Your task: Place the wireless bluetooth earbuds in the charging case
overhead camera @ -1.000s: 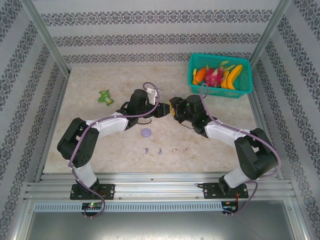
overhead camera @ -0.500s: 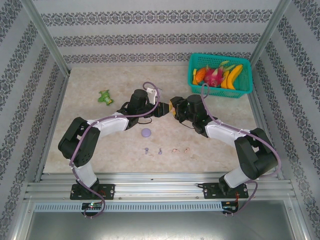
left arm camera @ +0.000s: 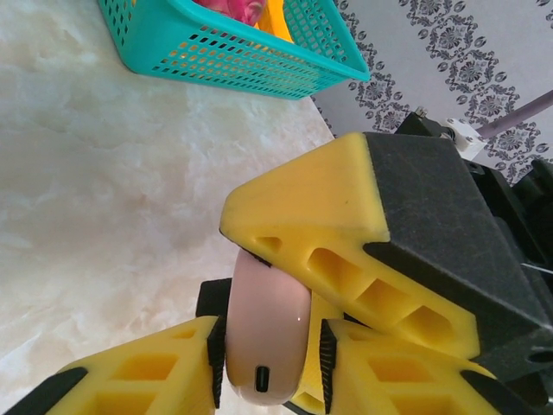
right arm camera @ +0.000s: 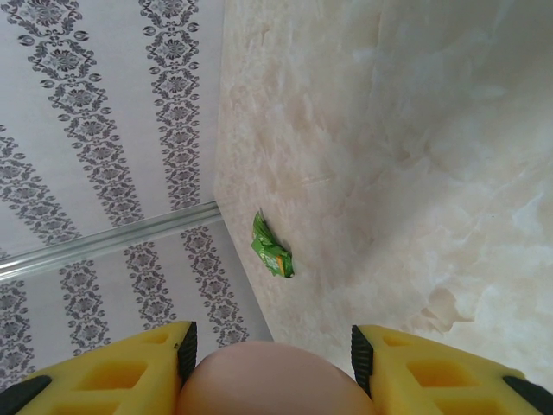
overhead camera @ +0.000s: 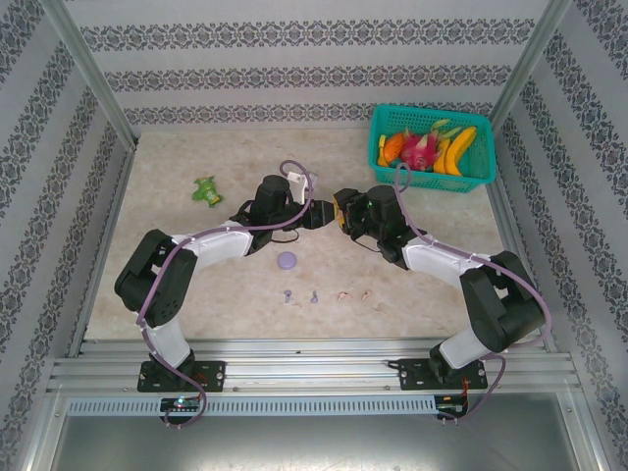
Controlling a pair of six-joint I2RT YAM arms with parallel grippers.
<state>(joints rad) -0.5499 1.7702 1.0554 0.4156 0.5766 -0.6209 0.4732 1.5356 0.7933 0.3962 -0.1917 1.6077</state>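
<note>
Left wrist shows pink case (left arm camera: 266, 320) edge-on — right hand (right arm camera: 272, 361) clamps it; left hand (left arm camera: 270, 356) — grip unclear.

- Pale pink case (right arm camera: 276, 380): cut off by bottom edge, right wrist view.
- Teal basket (left arm camera: 233, 52): top cropped, left wrist view.
- Earbuds (overhead camera: 314, 297): too small for detail, top view.

Counted from my station: two purple earbuds (overhead camera: 287, 295) (overhead camera: 314, 296), two pink earbuds (overhead camera: 341, 293) (overhead camera: 366, 293) — four in all; one purple case (overhead camera: 287, 260), one pink case (left arm camera: 266, 337); one basket (overhead camera: 432, 183); one green packet (overhead camera: 206, 190).
</note>
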